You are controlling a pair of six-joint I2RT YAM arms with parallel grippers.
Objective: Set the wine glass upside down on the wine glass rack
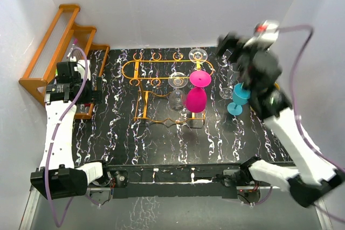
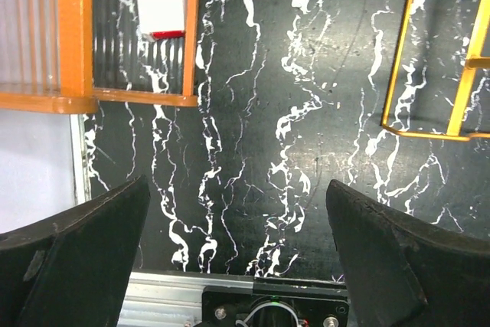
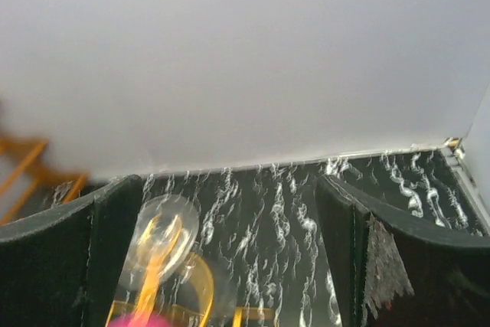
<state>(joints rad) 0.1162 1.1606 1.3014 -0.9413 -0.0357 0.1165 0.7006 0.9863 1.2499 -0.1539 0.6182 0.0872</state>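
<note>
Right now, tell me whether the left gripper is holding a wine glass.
No, the left gripper is open above the table, with nothing in it.

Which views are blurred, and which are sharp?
Right wrist view: blurred; the clear glass foot and the wine glass rack smear. Left wrist view: sharp, white veins on the table crisp. Top view: sharp, except the right arm near its wrist.

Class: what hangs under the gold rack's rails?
Bowls of a pink glass and a clear glass, upside down. The far glass's bowl cannot be made out beneath its foot.
</note>
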